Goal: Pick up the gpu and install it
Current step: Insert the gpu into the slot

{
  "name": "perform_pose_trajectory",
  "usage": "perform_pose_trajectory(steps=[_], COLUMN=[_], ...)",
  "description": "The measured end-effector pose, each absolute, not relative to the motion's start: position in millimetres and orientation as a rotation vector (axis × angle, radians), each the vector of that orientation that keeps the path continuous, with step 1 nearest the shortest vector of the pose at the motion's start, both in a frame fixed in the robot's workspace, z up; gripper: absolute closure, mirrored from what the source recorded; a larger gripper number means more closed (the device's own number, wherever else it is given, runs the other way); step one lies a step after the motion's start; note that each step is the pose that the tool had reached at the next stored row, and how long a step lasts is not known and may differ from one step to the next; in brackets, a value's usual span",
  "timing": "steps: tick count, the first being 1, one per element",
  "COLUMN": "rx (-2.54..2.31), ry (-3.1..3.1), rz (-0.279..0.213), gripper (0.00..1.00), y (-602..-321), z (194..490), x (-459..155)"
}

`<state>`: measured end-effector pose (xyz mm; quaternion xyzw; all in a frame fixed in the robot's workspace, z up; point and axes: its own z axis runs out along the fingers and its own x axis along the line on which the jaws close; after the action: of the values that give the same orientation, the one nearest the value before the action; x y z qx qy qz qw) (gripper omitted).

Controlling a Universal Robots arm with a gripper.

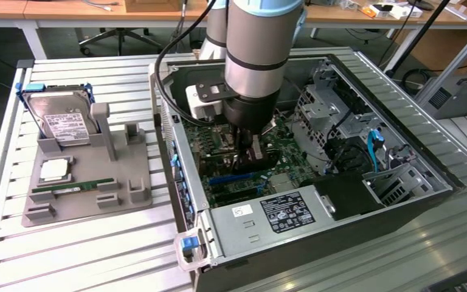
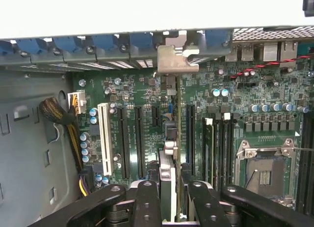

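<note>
Gripper (image 2: 169,197) is pinching the gpu (image 2: 167,187) edge-on, holding it upright over the motherboard (image 2: 147,89) slots inside the open computer case (image 1: 428,182).

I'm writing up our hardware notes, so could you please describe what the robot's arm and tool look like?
The arm is a thick silver-grey cylinder with a light blue joint cap, and a black cable runs alongside it. A white box-shaped module sits on a black wrist bracket. The tool is black, with jointed metal links fastened by round bolts.
</note>
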<state>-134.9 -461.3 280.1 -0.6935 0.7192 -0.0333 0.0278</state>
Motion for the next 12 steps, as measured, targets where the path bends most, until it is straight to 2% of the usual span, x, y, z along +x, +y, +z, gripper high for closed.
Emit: perform_pose_trajectory(steps=[12], rx=[-2.135], ry=[2.229], rz=[-0.106], gripper=[0.73], y=[-456.4], z=[269.3], x=[-146.5])
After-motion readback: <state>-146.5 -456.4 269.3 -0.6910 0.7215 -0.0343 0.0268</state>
